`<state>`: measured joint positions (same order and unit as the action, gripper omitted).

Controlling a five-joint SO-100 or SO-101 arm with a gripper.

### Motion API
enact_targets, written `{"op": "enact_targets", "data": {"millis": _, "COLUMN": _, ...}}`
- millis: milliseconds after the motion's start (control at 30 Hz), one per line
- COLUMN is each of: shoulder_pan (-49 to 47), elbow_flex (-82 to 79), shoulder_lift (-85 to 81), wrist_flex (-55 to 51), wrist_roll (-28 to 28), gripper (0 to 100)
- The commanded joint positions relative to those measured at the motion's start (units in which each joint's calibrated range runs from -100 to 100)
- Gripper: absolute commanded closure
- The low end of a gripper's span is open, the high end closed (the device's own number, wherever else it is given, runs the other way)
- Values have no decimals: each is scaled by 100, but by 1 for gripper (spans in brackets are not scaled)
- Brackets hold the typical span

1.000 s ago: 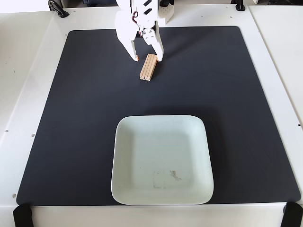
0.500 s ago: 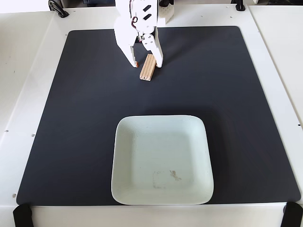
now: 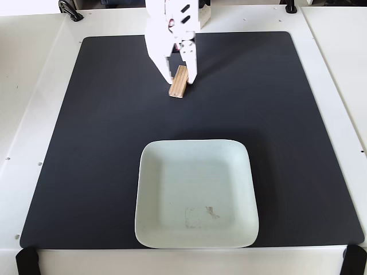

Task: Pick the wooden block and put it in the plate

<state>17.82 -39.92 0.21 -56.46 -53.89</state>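
The wooden block (image 3: 178,87) is a small light-tan bar lying near the far middle of the black mat, its long side pointing toward the plate. My white gripper (image 3: 180,79) comes down from the top edge, with one finger on each side of the block's far end, pressed against it. The block's near end sticks out below the fingers, and I cannot tell whether it rests on the mat or is slightly lifted. The pale mint-green square plate (image 3: 155,229) sits at the near middle of the mat, empty, with a faint smudge on its surface.
A black mat (image 3: 86,143) covers most of the white table (image 3: 28,114). Black clamps hold the mat's near corners (image 3: 26,261). A strip of bare mat lies between the block and the plate.
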Motion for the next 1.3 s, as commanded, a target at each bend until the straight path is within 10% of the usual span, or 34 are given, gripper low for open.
{"op": "enact_targets", "data": {"millis": 0, "shoulder_pan": 66, "elbow_flex": -61, "shoulder_lift": 63, "wrist_flex": 74, "wrist_roll": 12, "gripper": 98}}
{"op": "enact_targets", "data": {"millis": 733, "shoulder_pan": -640, "elbow_flex": -1123, "shoulder_lift": -3903, "wrist_flex": 109, "wrist_roll": -14, "gripper": 99}}
{"op": "enact_targets", "data": {"millis": 1267, "shoulder_pan": -1143, "elbow_flex": -637, "shoulder_lift": -2021, "wrist_flex": 4811, "wrist_roll": 343, "gripper": 99}}
